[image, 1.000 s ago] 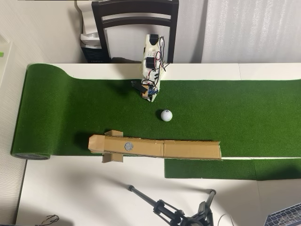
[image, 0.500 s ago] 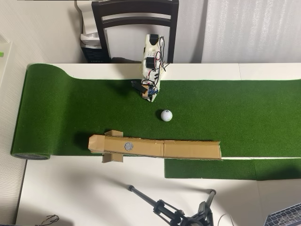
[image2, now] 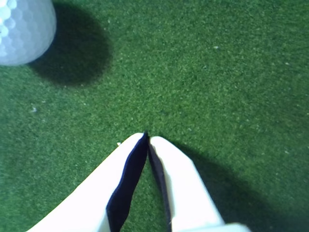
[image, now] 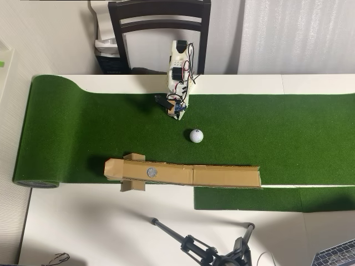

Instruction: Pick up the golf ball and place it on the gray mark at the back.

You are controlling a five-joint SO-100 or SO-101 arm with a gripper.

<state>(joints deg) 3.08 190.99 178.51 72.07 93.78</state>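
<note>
Claw (image2: 147,137) pinched together, seemingly low over turf (image2: 217,87)

Overhead view: golf ball (image: 196,136) between gripper (image: 176,112) and cardboard channel (image: 183,174)

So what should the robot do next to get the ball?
Probably open the jaws and swing toward the golf ball. In the wrist view the gripper is shut on nothing above the turf, and the ball sits off at the upper left.
</note>
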